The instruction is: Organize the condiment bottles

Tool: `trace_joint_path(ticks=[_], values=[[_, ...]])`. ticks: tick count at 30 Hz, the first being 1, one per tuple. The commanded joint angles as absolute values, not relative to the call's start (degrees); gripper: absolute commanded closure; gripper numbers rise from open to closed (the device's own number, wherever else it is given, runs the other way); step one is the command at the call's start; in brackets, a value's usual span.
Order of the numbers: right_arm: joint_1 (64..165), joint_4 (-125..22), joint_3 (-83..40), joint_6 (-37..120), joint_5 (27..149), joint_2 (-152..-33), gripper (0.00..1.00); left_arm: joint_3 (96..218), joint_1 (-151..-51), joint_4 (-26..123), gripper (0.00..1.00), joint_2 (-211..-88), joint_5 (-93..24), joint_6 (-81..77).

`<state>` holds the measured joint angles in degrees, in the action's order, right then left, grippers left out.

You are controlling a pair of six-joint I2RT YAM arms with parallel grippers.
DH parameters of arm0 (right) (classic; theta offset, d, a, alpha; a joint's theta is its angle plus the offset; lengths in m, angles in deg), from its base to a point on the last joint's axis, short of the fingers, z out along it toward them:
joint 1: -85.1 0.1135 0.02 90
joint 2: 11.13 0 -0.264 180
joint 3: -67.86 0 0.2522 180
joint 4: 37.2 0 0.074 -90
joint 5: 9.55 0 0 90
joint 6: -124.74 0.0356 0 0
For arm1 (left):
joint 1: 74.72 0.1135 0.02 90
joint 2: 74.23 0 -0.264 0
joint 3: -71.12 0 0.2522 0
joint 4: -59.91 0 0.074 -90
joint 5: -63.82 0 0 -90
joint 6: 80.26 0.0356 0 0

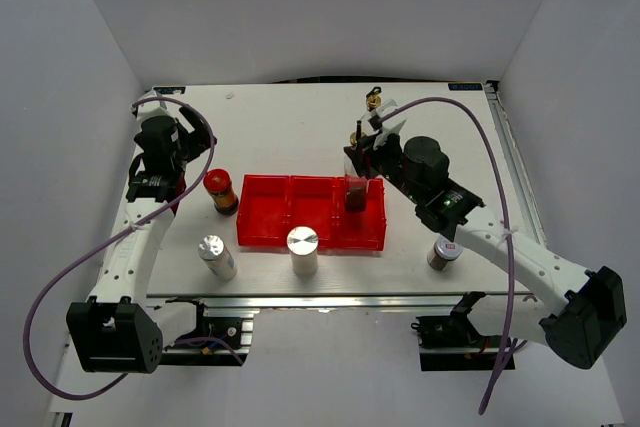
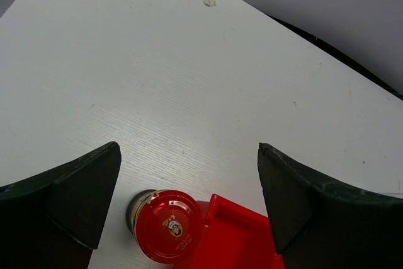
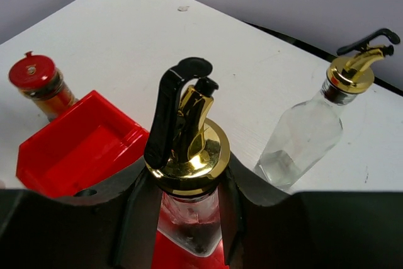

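My right gripper (image 1: 360,159) (image 3: 187,201) is shut on the neck of a clear glass bottle (image 1: 355,193) (image 3: 189,155) with a gold pour spout and dark liquid. The bottle stands upright in the right compartment of the red tray (image 1: 268,222); I cannot tell whether it touches the floor. The second glass bottle (image 1: 375,103) (image 3: 302,137) stands behind the tray. A red-lidded dark jar (image 1: 220,191) (image 2: 169,225) stands at the tray's left end. My left gripper (image 1: 190,137) (image 2: 187,155) is open and empty above and left of it. Two silver cylinders (image 1: 217,255) (image 1: 302,250) stand in front of the tray. A short silver-lidded jar (image 1: 443,252) stands front right.
White walls close in the table (image 1: 290,127) on the left, back and right. A metal rail (image 1: 330,299) runs along the near edge. Purple cables loop from both arms. The tray's left and middle compartments hold nothing.
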<state>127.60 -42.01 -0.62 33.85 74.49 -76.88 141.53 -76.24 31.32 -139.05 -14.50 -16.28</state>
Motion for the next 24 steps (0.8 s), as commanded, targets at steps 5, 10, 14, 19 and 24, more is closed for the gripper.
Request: trace_joint_path(ticks=[5,10,14,19,24], values=[[129.40,-25.65,2.07,35.53,61.12,-77.57,1.00,143.07,-76.13,31.12,0.02,-138.92,-14.05,-16.46],[129.49,-23.02,2.94,35.00,58.48,-78.54,1.00,142.80,-76.22,31.74,0.02,-138.83,-15.02,-16.19],[129.49,-18.98,5.23,35.00,58.48,-79.24,1.00,142.72,-76.13,31.83,0.02,-138.83,-15.63,-15.84],[129.57,-14.31,7.43,35.00,57.51,-80.03,1.00,142.54,-76.13,32.00,0.02,-138.92,-15.90,-15.66],[129.57,-14.84,7.17,35.00,57.34,-81.44,1.00,142.19,-76.13,32.00,0.02,-138.65,-15.90,-15.40]])
